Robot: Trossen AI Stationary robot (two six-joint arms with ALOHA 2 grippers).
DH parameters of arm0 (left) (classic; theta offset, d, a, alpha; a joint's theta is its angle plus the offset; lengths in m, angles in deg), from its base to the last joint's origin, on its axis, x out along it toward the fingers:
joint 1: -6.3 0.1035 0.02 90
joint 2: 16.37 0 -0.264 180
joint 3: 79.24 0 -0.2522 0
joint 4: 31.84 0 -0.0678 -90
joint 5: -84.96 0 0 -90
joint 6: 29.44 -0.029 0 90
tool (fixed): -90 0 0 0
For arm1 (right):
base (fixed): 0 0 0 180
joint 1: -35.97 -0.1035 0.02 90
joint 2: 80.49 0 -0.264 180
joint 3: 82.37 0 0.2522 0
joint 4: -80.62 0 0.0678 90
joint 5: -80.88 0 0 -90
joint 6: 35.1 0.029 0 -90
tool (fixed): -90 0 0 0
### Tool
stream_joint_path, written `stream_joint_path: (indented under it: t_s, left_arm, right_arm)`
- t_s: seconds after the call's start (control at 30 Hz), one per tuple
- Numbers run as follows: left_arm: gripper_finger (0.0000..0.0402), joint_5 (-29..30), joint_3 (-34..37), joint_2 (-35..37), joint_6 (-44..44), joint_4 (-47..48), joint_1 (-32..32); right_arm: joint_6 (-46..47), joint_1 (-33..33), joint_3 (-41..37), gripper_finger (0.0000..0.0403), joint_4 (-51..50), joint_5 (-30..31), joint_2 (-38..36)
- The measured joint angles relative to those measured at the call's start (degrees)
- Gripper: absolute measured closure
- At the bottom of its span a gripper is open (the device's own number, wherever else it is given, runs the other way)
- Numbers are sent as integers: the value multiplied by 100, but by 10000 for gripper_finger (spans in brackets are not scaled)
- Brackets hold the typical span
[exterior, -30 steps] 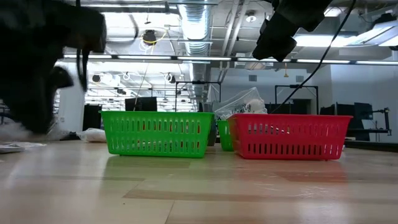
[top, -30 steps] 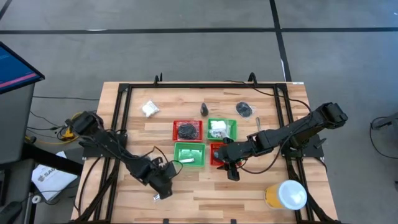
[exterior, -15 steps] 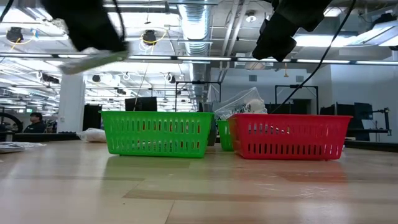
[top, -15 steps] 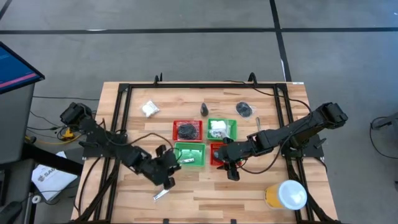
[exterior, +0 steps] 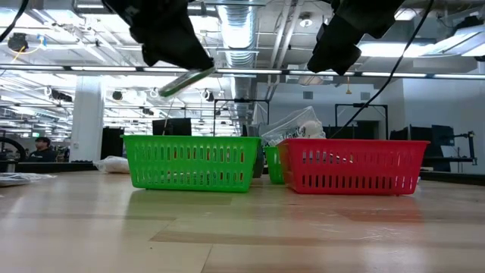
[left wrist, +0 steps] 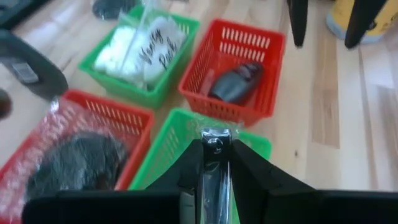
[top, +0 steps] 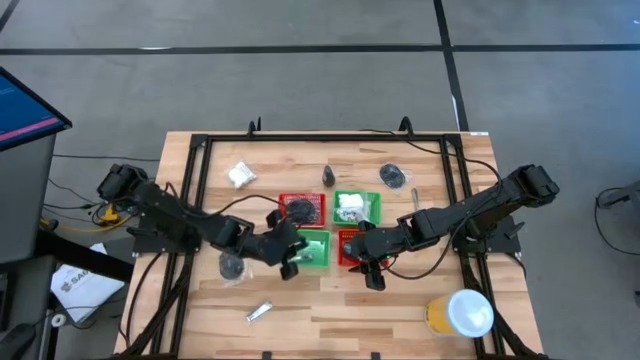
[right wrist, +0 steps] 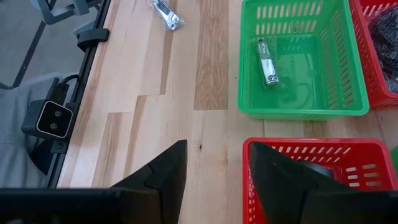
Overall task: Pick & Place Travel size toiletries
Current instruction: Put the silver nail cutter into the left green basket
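Left wrist view shows a dark mini bottle (left wrist: 235, 82) in one red basket (left wrist: 273, 46) and white packets (left wrist: 134, 53) in a green basket (left wrist: 183, 28). Above the near green basket (left wrist: 255, 143), the left gripper (left wrist: 214, 163) pinches a silver tube (left wrist: 214, 149). The right gripper (right wrist: 214, 177) hangs spread beside it.

1 overhead, 1 table-level, 2 wrist cams; baskets (top: 305, 248) shared.

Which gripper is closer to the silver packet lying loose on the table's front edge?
Left. The left gripper, shut on a silver tube, hangs over the front green basket, up and right of the silver packet. The right gripper waits farther right.
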Motion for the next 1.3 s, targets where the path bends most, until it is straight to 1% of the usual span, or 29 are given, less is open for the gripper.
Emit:
stream_joint_path:
  t_s: [0.1, 0.3, 0.47, 0.77, 0.97, 1.3]
  left_arm:
    - [356, -2, 149, 0, -227, -280, 73]
    - [350, 0, 341, 0, -247, -433, 119]
    - [347, 7, 684, 0, -258, -964, 121]
    - [317, 31, 1111, 0, -260, -1432, 333]
    - [314, 31, 1349, 2, -258, -1921, 479]
    - [313, 26, 1407, 2, -258, -2081, 488]
  right_arm:
    - [0, 0, 0, 239, -1, 0, 0]
    - [-2, 0, 0, 239, 0, 0, 0]
    - [-2, 9, 0, 239, 2, 0, 0]
    - [-4, 9, 0, 239, 34, 2, -2]
    - [-6, 9, 0, 239, 34, 2, 0]
    - [-95, 9, 0, 239, 32, 3, -2]
